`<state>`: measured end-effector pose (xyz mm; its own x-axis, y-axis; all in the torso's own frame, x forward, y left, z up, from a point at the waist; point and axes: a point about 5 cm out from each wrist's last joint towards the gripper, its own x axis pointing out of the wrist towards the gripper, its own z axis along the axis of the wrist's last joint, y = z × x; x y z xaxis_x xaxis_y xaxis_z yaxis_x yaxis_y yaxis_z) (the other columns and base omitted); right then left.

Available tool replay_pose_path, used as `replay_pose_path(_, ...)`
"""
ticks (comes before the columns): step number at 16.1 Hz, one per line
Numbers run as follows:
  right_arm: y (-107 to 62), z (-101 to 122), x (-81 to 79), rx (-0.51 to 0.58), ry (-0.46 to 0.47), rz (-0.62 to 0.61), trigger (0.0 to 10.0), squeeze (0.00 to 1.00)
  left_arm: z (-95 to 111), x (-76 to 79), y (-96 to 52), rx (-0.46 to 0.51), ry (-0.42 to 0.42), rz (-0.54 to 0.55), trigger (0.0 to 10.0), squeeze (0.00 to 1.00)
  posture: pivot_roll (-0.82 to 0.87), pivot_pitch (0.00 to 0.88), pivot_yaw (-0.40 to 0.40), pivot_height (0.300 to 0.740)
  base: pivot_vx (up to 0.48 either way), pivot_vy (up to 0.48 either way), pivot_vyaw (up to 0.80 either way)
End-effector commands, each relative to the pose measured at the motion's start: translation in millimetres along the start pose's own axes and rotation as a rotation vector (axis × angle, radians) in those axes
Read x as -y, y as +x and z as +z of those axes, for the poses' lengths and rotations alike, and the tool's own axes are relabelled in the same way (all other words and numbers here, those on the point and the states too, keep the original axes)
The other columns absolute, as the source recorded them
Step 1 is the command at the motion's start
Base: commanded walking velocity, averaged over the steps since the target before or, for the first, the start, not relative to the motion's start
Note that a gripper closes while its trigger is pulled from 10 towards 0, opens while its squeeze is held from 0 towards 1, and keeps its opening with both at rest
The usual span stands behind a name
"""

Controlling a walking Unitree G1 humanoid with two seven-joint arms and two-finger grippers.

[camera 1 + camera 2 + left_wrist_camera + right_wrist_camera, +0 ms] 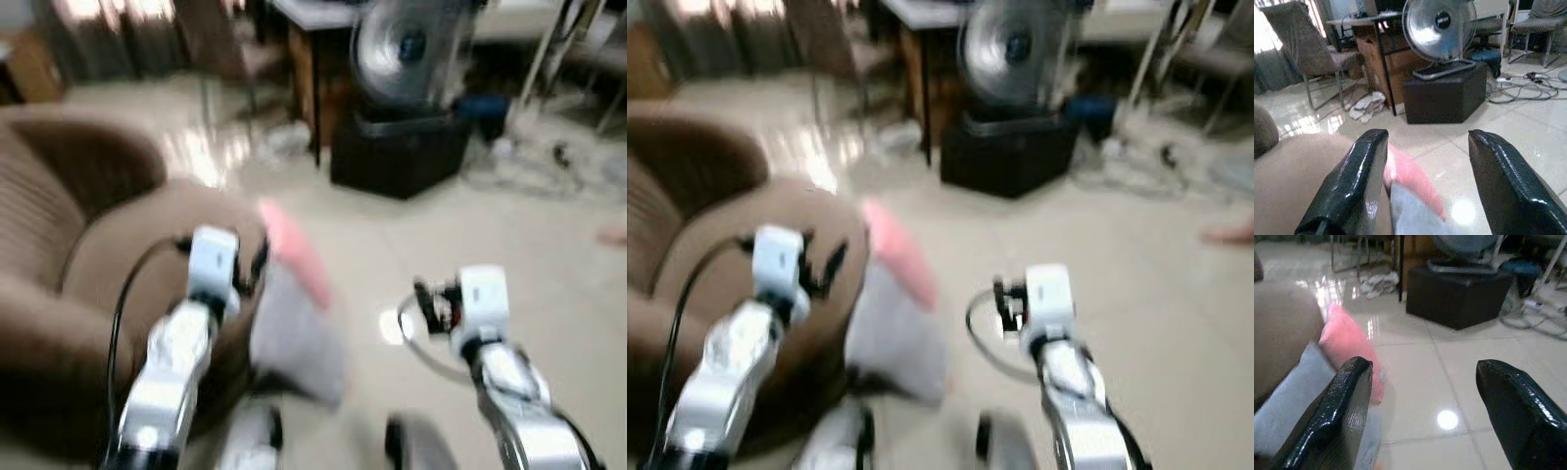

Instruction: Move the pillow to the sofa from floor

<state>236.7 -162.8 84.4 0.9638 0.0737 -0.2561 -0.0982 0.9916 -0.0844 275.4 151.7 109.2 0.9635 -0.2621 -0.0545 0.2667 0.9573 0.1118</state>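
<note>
A pillow, pink (292, 253) at its upper end and pale grey (294, 338) below, stands on the tiled floor and leans against the rounded seat of the brown sofa (69, 225). My left gripper (257, 266) is open above the sofa seat, just left of the pillow's pink end (1413, 178). The right gripper (429, 302) is open over bare floor to the right of the pillow (1349, 345), apart from it. Both eye views are blurred.
A black box (397, 152) with a round metal fan (402, 49) on top stands ahead on the floor. Behind it are a wooden table (1376, 44), a chair (1308, 44) and crumpled cloth (1366, 105). Cables (1528, 83) trail at the right.
</note>
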Motion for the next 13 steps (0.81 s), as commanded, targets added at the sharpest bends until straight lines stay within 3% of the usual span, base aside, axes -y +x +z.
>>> replay_pose_path(1,-0.7,1.4,-1.5,0.008,0.008,0.003,10.0,0.0,2.2,-1.9,1.6,0.0,0.022,-0.005,10.0,0.0,-0.05,0.023,0.037,0.576,0.0,0.0,0.0)
replay_pose_path(3,-0.3,-0.2,-1.2,-0.001,-0.015,0.006,10.0,0.0,2.7,-1.0,2.8,0.009,0.051,-0.017,10.0,0.0,-0.05,0.025,0.036,0.568,0.0,0.0,0.0)
replay_pose_path(8,2.3,-0.5,-4.3,-0.002,-0.025,0.03,10.0,0.0,0.9,-3.8,4.3,0.0,0.033,0.001,10.0,0.0,-0.05,0.031,-0.008,0.568,0.0,0.0,0.0)
replay_pose_path(10,5.0,-1.7,-4.3,-0.003,-0.008,0.046,10.0,0.0,0.9,-2.7,3.7,0.004,0.039,-0.006,10.0,0.0,-0.05,0.035,-0.016,0.568,0.317,0.0,0.0)
replay_pose_path(13,7.4,-1.8,-4.9,0.004,0.003,0.049,10.0,0.0,1.9,-1.8,3.8,0.006,0.044,-0.018,10.0,0.0,-0.04,0.041,-0.005,0.568,0.368,0.0,-0.52)
